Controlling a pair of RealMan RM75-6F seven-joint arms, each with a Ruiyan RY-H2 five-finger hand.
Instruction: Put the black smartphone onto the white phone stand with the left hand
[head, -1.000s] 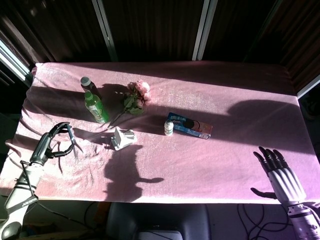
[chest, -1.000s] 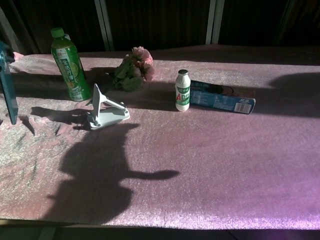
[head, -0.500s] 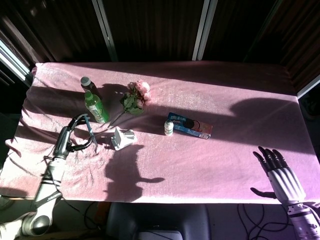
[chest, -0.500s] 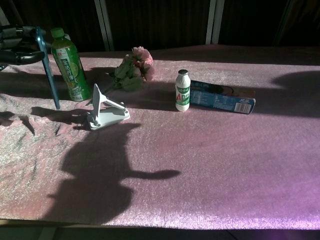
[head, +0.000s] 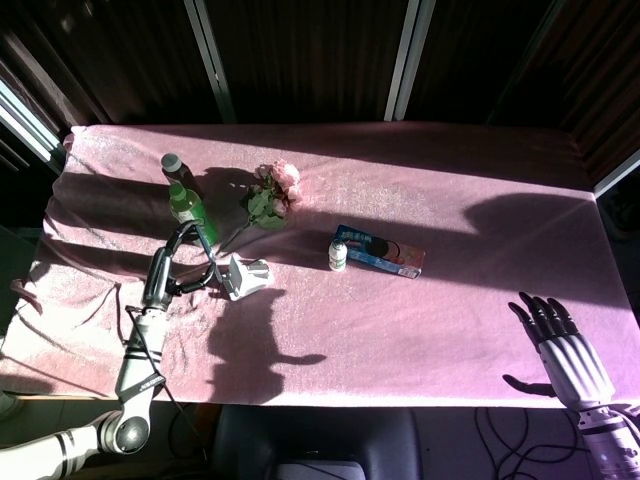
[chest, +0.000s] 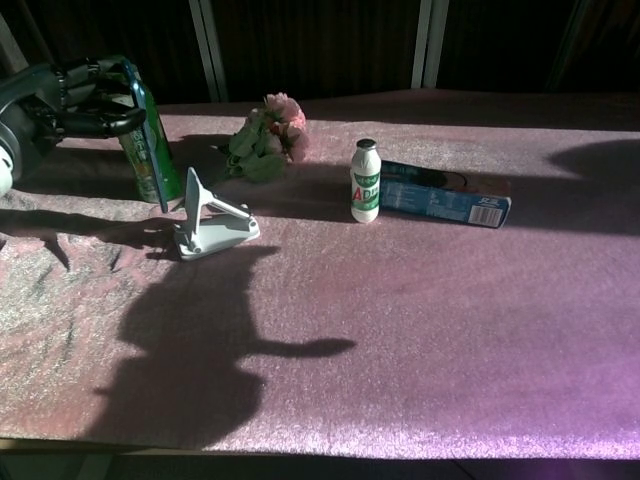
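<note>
My left hand (chest: 82, 100) grips the black smartphone (chest: 148, 140) near its top. The phone hangs edge-on and nearly upright, its lower end just left of the white phone stand (chest: 212, 224), apart from it. The head view shows that same left hand (head: 168, 262) with the smartphone (head: 207, 258) close beside the stand (head: 246, 277), which lies on the pink cloth. My right hand (head: 560, 345) hovers at the near right table edge with fingers spread and nothing in it; the chest view does not show it.
A green drink bottle (chest: 152, 172) stands right behind the phone, and also shows as the bottle (head: 186, 205) from above. Pink flowers (head: 272, 193) lie behind the stand. A small white bottle (head: 339, 251) and a blue box (head: 385, 256) sit mid-table.
My left hand has carried the phone rightward from the left table edge to just beside the stand, in front of the green bottle. The right hand has stayed put.
</note>
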